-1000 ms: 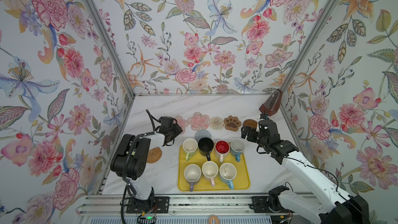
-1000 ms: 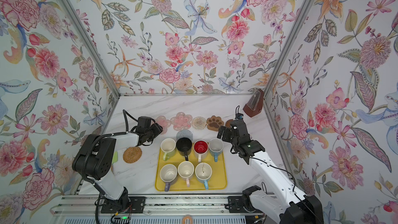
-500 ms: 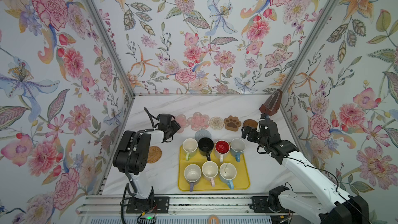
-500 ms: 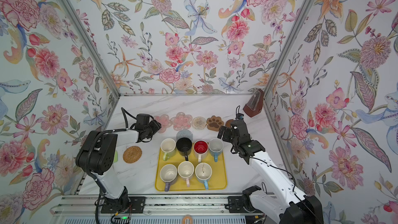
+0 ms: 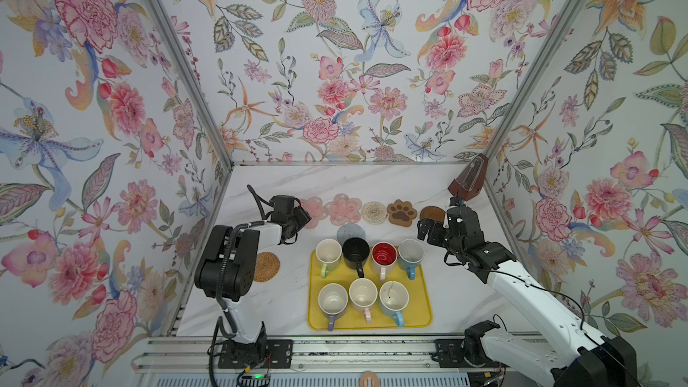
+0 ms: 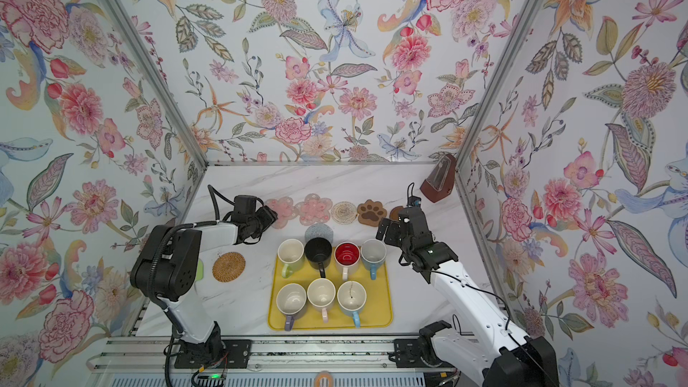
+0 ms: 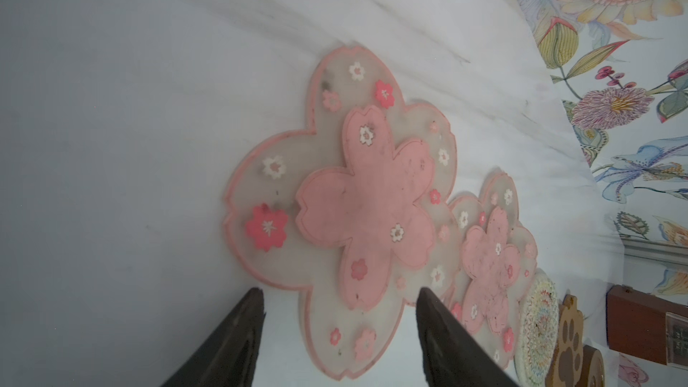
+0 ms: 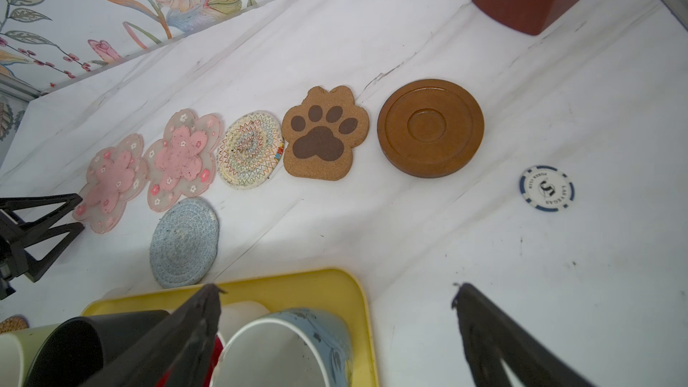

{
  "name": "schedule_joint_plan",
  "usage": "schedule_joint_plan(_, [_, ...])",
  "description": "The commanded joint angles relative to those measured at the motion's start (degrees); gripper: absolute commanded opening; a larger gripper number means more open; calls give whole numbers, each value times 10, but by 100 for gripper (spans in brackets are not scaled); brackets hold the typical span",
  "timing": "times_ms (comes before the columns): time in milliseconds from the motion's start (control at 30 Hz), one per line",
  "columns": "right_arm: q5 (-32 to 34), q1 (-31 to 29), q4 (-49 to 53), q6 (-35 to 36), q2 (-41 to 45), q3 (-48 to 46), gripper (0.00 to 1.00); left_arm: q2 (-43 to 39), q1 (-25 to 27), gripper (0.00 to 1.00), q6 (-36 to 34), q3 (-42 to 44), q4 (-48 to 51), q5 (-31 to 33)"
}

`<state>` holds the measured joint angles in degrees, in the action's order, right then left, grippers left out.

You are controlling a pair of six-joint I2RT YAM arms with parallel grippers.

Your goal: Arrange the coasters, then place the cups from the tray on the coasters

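Pink flower coaster (image 7: 357, 210) lay flat; left gripper (image 7: 339, 292) spread, empty, tips at its edge. Right gripper (image 8: 335, 286) gaped wide by yellow tray (image 8: 298, 284) corner; 7 cups (image 5: 333, 299) aboard.

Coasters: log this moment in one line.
row: five coasters; apart: grey coaster, rattan coaster; tray: seven cups; left gripper: open; right gripper: open

The left hand (image 5: 302, 216) reaches low at the far left, jaws parted and empty; the right hand (image 5: 424, 228) hovers at the far right, jaws spread wide.
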<state>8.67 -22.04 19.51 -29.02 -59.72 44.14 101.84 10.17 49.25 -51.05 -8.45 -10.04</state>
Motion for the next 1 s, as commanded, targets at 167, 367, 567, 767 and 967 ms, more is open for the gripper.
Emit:
schedule_joint_plan(167, [17,6,9,12,-1,12,99,-200,-6,78,-107,6,203,119])
schedule_joint_plan(367, [7,7,2,28,-7,35,99,-358,-6,84,-126,76,325,191])
schedule_joint_plan(567, [-15,4,-35,44,-27,52,99,-480,-7,88,-118,114,417,217])
schedule_joint_plan(767, [-51,0,-65,56,-106,105,99,-580,-4,89,-97,139,511,273])
schedule_joint_plan(967, [-64,-7,-82,72,-172,171,99,-599,-5,90,-80,133,526,287])
